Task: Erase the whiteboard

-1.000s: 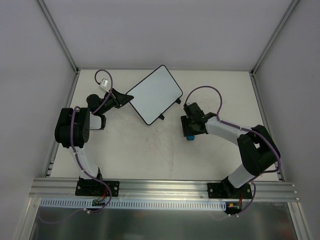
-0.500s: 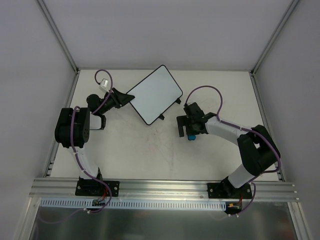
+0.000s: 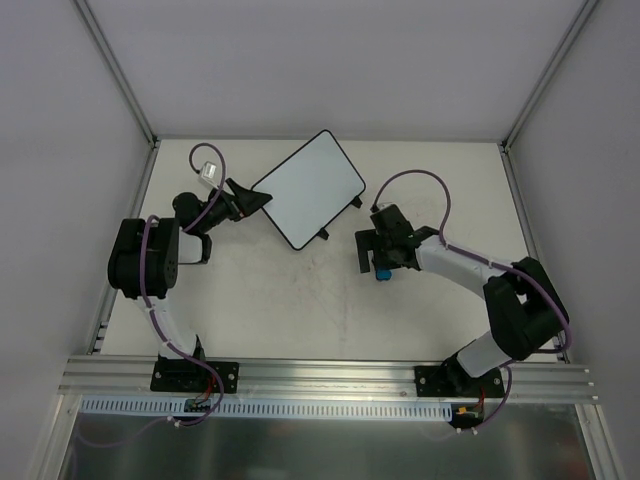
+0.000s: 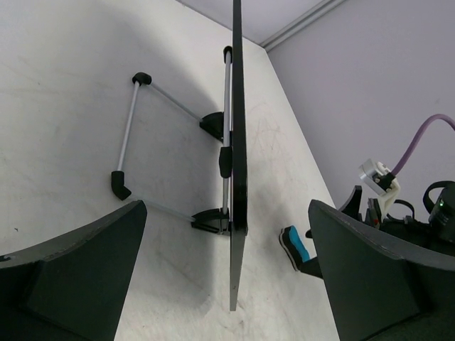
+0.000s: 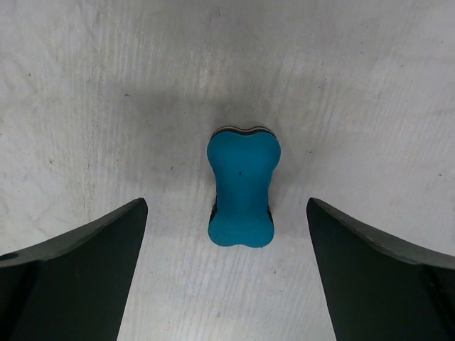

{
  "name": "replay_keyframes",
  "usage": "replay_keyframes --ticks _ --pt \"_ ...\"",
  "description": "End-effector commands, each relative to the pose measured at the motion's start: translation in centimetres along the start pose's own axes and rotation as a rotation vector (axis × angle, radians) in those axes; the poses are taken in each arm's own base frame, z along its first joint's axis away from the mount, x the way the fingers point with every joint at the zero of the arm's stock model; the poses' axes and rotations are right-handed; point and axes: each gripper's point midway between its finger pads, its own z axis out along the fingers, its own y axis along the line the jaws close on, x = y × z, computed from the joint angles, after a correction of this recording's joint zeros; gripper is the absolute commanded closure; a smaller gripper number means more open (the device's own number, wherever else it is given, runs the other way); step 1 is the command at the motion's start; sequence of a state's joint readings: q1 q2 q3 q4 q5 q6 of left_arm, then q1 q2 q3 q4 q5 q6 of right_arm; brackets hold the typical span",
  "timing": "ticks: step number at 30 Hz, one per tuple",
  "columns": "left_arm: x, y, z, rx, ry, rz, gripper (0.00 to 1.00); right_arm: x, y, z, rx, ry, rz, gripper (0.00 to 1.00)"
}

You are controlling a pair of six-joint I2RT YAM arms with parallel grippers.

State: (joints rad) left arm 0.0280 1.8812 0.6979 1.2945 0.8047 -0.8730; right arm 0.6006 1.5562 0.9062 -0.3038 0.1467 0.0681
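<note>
- Whiteboard [image 3: 308, 188]: flat white rectangle with a thin black rounded frame, propped on a wire stand at the far middle of the table [image 3: 300, 320]. No marks are discernible from above.
- Eraser [image 5: 241, 188]: blue, bone-shaped, matte, lying loose; wiping apparently done.
- Left gripper [image 4: 227, 206]: jaws wide, straddling the board's edge.
- Right gripper [image 5: 226, 213]: jaws wide around the eraser, not touching it.

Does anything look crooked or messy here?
Only a little. The white rectangular black-framed whiteboard sits turned slantwise on the white table, not square to its edges. The small blue eraser block lies loose between the right hand's open fingers. Nothing spilled or broken.
</note>
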Motion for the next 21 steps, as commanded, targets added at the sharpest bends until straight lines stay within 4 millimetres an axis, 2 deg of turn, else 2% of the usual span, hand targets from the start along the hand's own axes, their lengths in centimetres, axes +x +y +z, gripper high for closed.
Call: replay_keyframes --ticks 1,2,5,6,7,8,9,10,11,12,13,14,15,17,18,20,21 --pt "-3.0 -3.0 -0.8 0.059 -0.097 0.181 0.01 -1.1 -0.7 -1.9 0.022 -0.065 0.020 0.01" --pt "-3.7 -3.4 -1.1 0.045 -0.119 0.211 0.01 -1.0 -1.0 -2.1 0.029 -0.073 0.024 0.01" --pt "-3.3 -3.3 -1.9 -0.004 -0.107 0.219 0.01 -1.8 -1.2 -3.6 0.021 -0.131 0.033 0.01" --pt "-3.7 -4.3 -2.2 0.001 -0.119 0.238 0.01 -2.0 -1.3 -4.0 0.019 -0.146 0.036 0.01" --pt "-3.1 -4.1 -2.7 -0.020 -0.108 0.220 0.01 -2.5 -1.2 -5.0 0.007 -0.180 0.038 0.01" --pt "-3.6 -5.2 -3.1 -0.015 -0.124 0.245 0.01 -2.7 -1.2 -5.5 0.000 -0.196 0.038 0.01" --pt "-3.8 -5.3 -3.5 -0.035 -0.137 0.248 0.01 -2.6 -1.3 -5.8 -0.006 -0.204 0.036 0.01" --pt "-2.8 -4.4 -4.0 -0.087 -0.110 0.207 0.01 -3.1 -1.3 -6.8 -0.021 -0.238 0.041 0.01" --pt "-3.3 -5.1 -4.5 -0.103 -0.122 0.241 0.01 -3.3 -1.3 -7.3 -0.033 -0.253 0.040 0.01" --pt "-3.0 -4.8 -4.9 -0.140 -0.115 0.233 0.01 -3.4 -1.1 -7.7 -0.048 -0.264 0.038 0.01" --pt "-3.3 -3.9 -5.3 -0.209 -0.130 0.223 0.01 -3.6 -1.2 -8.5 -0.059 -0.291 0.042 0.01" --pt "-2.2 -2.7 -6.0 -0.280 -0.091 0.206 0.01 -3.6 -1.2 -8.9 -0.065 -0.302 0.039 0.01" --pt "-2.6 -3.3 -6.6 -0.295 -0.110 0.224 0.01 -3.7 -1.3 -9.3 -0.069 -0.315 0.040 0.01" --pt "-1.6 -1.8 -8.2 -0.397 -0.109 0.207 0.01 -3.9 -1.4 -10.3 -0.080 -0.351 0.045 0.01" --pt "-1.9 -2.5 -8.8 -0.407 -0.133 0.219 0.01 -3.9 -1.5 -10.6 -0.082 -0.362 0.045 0.01" --pt "-1.0 -1.8 -10.2 -0.472 -0.147 0.195 0.01 -3.5 -1.7 -11.2 -0.092 -0.389 0.049 0.01" --pt "-0.8 -2.5 -11.0 -0.476 -0.159 0.197 0.01 -3.6 -1.6 -11.4 -0.104 -0.412 0.048 0.01"
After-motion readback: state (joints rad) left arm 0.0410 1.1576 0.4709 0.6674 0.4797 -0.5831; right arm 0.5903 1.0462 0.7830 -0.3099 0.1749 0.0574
